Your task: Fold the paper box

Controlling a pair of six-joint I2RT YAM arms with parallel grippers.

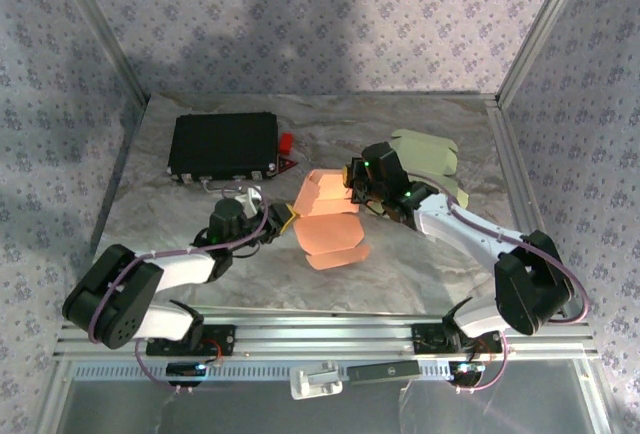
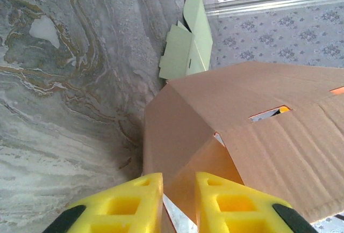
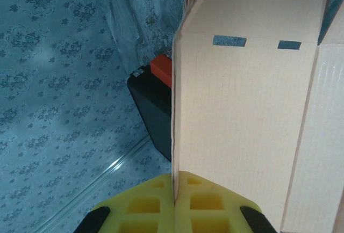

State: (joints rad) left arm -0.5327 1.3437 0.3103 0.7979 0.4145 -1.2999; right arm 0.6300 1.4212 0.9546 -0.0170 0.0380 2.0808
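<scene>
pinching paper box (image 1: 325,222) panel: right tool (image 3: 173,183) | left tool (image 2: 179,190): slightly parted

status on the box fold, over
Right end effector shut on paper box panel. Left end effector at its edge, jaws slightly apart, grip unclear. Green box, black case lie apart from it.

The paper box (image 1: 325,219) is salmon-orange, the other box (image 1: 428,152) pale green, the case (image 1: 222,144) black with a red piece (image 1: 286,141) beside it. The table (image 1: 400,274) is grey marble veined with brown, the walls (image 1: 300,14) lavender with a small floral print. The left gripper (image 2: 179,184) and right gripper (image 3: 174,184) have bright yellow fingers (image 2: 131,206) on white-and-black arms (image 1: 185,272) with purple cables (image 1: 163,256).
</scene>
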